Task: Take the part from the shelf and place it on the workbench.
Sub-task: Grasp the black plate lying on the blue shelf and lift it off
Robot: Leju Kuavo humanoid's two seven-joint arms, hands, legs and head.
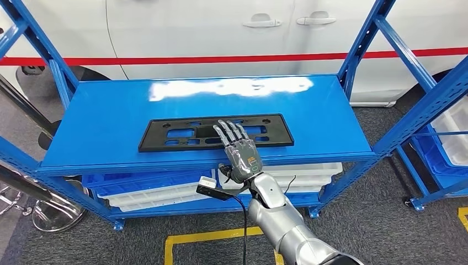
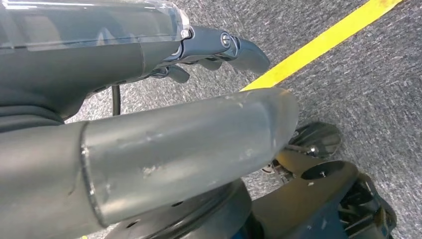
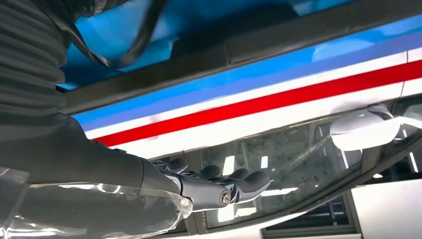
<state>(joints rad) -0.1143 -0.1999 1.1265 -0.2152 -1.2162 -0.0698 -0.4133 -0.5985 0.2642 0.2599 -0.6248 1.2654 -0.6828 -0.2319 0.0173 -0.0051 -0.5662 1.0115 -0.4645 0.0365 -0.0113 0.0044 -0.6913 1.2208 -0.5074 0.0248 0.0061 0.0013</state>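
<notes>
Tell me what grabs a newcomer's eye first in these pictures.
The long black plastic part lies flat on the bright blue shelf, near its front edge. The robot's right hand reaches over the part's middle with fingers spread. Behind the shelf stands a white car with a red stripe along its side.

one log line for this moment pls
phase: reaching | right hand: fingers spread over black plate frame on blue shelf, no grip yet | left hand: hanging, holds nothing
</notes>
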